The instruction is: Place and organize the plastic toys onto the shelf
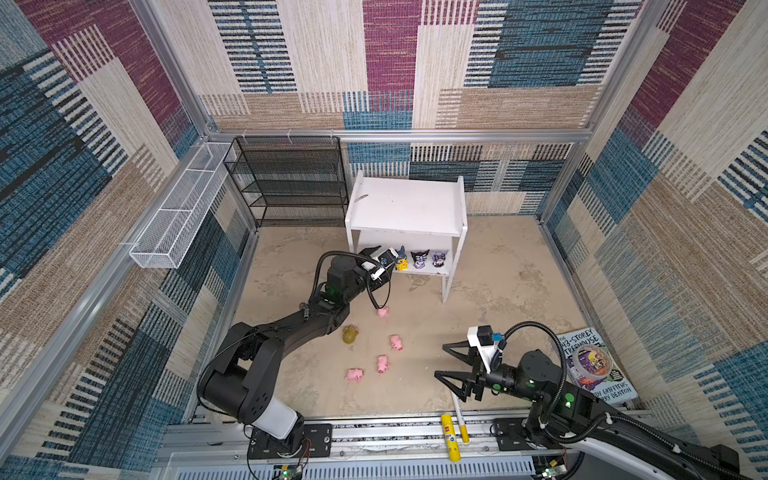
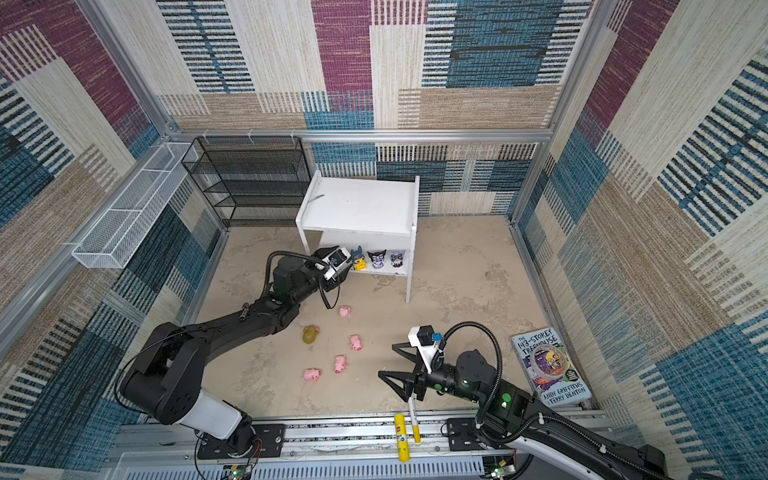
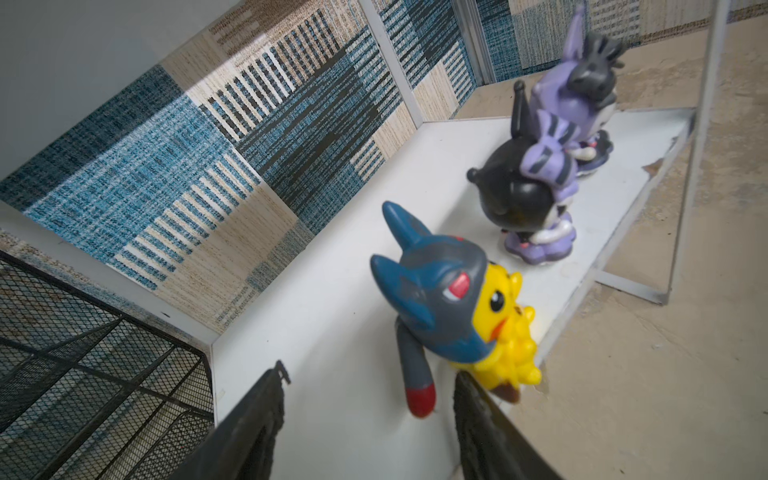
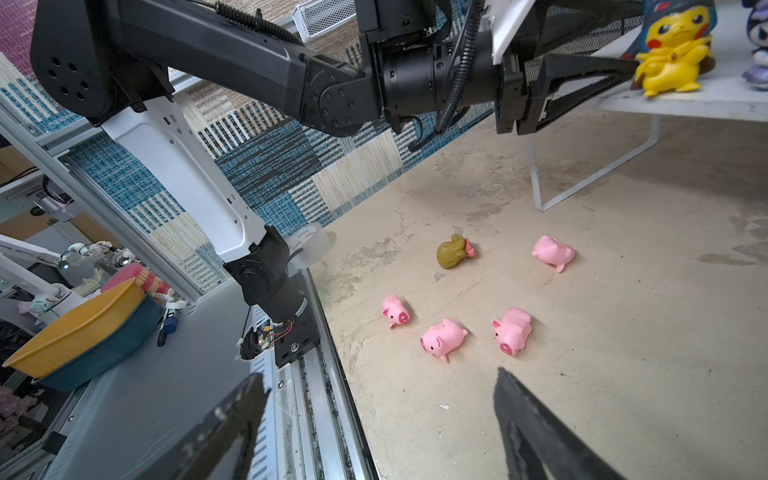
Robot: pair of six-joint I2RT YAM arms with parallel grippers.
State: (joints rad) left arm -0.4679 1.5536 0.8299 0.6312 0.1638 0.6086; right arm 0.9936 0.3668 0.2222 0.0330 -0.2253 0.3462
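Left wrist view: left gripper jaws apart, one fingertip possibly touching yellow hooded figure standing on shelf lower board. Right gripper wide, empty, near four pink pigs on floor.

Mesh rack near wire basket; book; yellow tube.

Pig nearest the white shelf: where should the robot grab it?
Pinch the pig across its plump middle, coming straight down from above. It seems tipped over on the floor with space all round, so the round body is the biggest free part; legs and snout look too small.
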